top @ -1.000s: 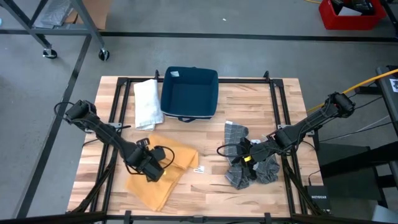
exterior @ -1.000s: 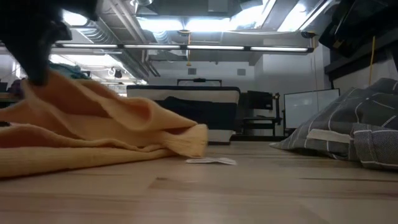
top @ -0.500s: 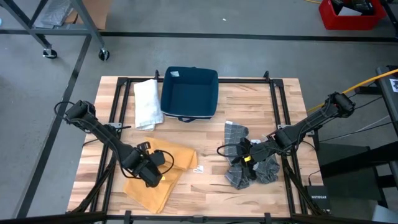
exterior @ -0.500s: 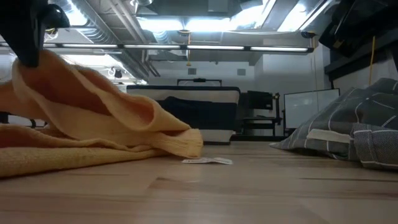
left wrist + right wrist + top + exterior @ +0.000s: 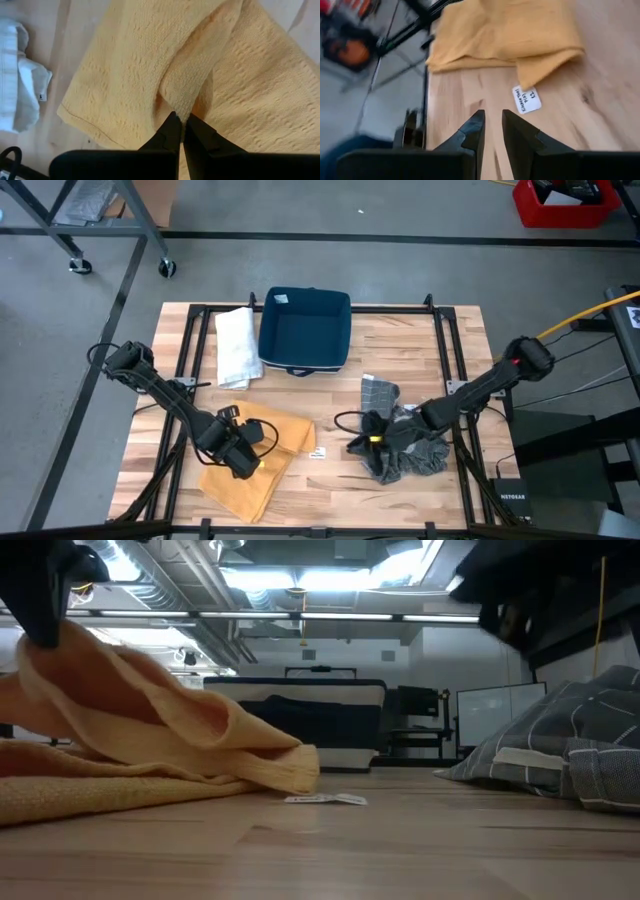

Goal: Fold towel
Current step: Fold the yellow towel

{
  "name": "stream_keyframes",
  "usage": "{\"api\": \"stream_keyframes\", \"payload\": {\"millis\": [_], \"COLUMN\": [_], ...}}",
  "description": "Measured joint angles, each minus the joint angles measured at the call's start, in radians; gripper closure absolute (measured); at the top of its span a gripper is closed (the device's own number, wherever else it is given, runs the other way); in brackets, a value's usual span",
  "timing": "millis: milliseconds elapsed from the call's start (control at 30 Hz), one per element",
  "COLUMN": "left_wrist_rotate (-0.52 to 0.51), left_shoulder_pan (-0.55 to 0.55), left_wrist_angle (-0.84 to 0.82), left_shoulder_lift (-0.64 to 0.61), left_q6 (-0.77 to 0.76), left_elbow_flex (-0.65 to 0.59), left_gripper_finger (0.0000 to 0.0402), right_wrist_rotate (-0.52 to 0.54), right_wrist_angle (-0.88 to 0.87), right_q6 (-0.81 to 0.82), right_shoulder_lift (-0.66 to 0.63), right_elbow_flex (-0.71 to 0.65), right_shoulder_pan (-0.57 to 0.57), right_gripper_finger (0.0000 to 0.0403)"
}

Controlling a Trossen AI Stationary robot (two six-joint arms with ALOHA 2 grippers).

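High view: the yellow towel (image 5: 250, 460) lies rumpled on the near left part of the wooden table (image 5: 330, 395), beside a small white tag (image 5: 320, 452).
Left gripper (image 5: 243, 455): pinched tight on a raised fold of the yellow towel, fingertips (image 5: 172, 125) pressed together on the cloth.
Right gripper (image 5: 372, 442): hangs over the bare wood by the grey checked cloth (image 5: 405, 450), fingers a little apart, nothing between them.
Step in hand: probably mid-fold, one edge lifted and being carried across the rest.
Next move: bring the right gripper to the towel's end by the tag and close it there, while the left keeps its hold.
Texture: the towel is a soft waffle weave that sags in loose rolls, so it may slump out of line.
Others: a white folded cloth (image 5: 236, 345) and a dark blue bin (image 5: 305, 330) sit at the far side.
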Motion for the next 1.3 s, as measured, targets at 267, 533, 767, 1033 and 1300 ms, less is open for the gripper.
{"api": "stream_keyframes", "payload": {"millis": [267,533,767,1033,1300], "left_wrist_rotate": [0.004,0.005,0.004,0.004,0.004], "left_shoulder_pan": [-0.017,-0.052,-0.077,-0.076,-0.076], "left_wrist_angle": [0.001,0.005,0.006,0.008,0.008], "left_shoulder_lift": [0.000,0.000,0.000,0.000,0.000], "left_q6": [-0.014,-0.047,-0.050,-0.050,-0.037], "left_elbow_flex": [0.000,0.000,0.000,0.000,0.000], "left_gripper_finger": [0.0401,0.0401,0.0401,0.0401,0.0401], "right_wrist_rotate": [0.003,-0.051,-0.091,-0.092,-0.107], "right_wrist_angle": [0.229,0.454,0.448,0.277,0.232], "right_q6": [0.212,0.318,0.354,0.330,0.316], "right_shoulder_lift": [0.245,0.414,0.501,0.559,0.556], "right_elbow_flex": [0.000,0.015,0.098,0.217,0.227], "right_shoulder_pan": [-0.065,-0.145,-0.188,-0.188,-0.188], "right_gripper_finger": [0.0331,0.0331,0.0331,0.0331,0.0331]}}
